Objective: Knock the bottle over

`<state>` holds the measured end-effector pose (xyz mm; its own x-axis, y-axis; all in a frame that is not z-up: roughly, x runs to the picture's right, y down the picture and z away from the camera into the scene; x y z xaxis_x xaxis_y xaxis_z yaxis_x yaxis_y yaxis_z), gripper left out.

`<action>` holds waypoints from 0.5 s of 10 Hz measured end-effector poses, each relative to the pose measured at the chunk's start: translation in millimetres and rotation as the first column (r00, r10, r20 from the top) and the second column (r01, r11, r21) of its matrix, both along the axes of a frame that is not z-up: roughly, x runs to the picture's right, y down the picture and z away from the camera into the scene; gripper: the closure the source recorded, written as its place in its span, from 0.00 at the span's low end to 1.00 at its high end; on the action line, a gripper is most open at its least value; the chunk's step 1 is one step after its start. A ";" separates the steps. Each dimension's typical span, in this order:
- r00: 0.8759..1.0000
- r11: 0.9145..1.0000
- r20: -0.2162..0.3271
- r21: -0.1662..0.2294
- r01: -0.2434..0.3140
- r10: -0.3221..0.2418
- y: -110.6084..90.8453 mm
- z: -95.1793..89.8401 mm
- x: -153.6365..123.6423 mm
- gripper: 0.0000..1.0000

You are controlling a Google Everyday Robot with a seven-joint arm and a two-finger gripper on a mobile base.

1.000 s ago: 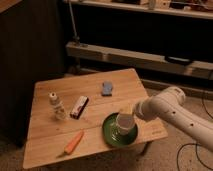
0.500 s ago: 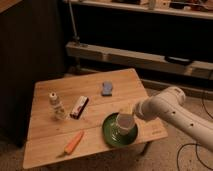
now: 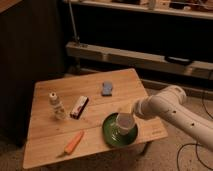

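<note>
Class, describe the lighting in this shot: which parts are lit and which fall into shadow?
Camera view: warm, dim light on the table and arm; dark behind, under the shelf; the bottle stands lit at image left; the gripper is above the plate, by the cup.

High oblique view, claw [image 3: 125, 113] lower-centre

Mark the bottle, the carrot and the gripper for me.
bottle [image 3: 57, 105]: camera view, middle of its pale body.
carrot [image 3: 74, 142]: camera view, middle of its orange length.
gripper [image 3: 125, 113]: camera view, arm's tip, by the rim of the white cup [image 3: 124, 124] on the green plate [image 3: 109, 134].
</note>
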<state>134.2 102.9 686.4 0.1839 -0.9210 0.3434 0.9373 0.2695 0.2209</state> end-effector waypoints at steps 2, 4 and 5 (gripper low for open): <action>0.998 0.998 0.042 0.038 0.039 -0.041 -30.9 -43.9 -11.9 0.20; 0.988 0.990 0.106 0.086 0.108 -0.117 -61.2 -84.6 -33.8 0.31; 0.975 0.984 0.159 0.107 0.141 -0.157 -70.1 -97.3 -47.1 0.41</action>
<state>87.2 32.8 589.1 -0.0105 -0.9633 0.2681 0.9133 0.1000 0.3947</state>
